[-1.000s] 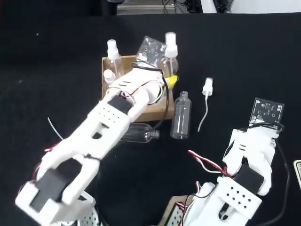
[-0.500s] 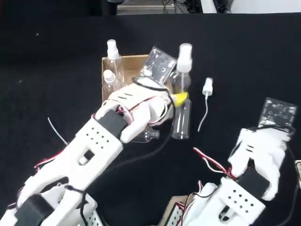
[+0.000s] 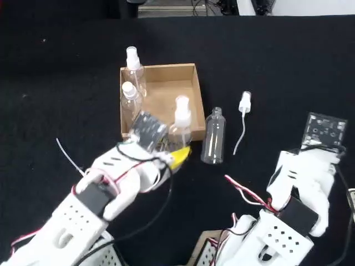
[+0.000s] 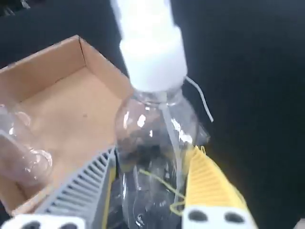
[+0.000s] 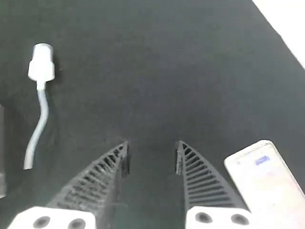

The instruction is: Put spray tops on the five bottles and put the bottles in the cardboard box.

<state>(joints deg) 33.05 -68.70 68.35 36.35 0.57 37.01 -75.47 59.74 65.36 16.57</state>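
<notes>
My left gripper [image 3: 174,151] is shut on a clear bottle [image 3: 181,126] that carries a white spray top, held upright at the near right corner of the cardboard box [image 3: 166,69]. The left wrist view has this bottle [image 4: 152,133] between the grey and yellow fingers, with the box [image 4: 62,100] behind it. Two capped bottles [image 3: 132,67] [image 3: 129,98] stand along the box's left wall. An uncapped bottle [image 3: 213,136] lies right of the box, and a loose spray top [image 3: 244,103] lies beyond it. My right gripper [image 5: 151,155] is open over bare cloth, near that spray top [image 5: 40,62].
A thin white tube [image 3: 67,154] lies on the black cloth left of my left arm. A flat white object [image 5: 259,169] sits close to my right gripper, at the table's right edge [image 3: 351,198]. The back of the table is bare black cloth.
My left arm has drawn back toward the front with the capped bottle, from over the box's right side to its near right corner. The right arm has barely shifted.
</notes>
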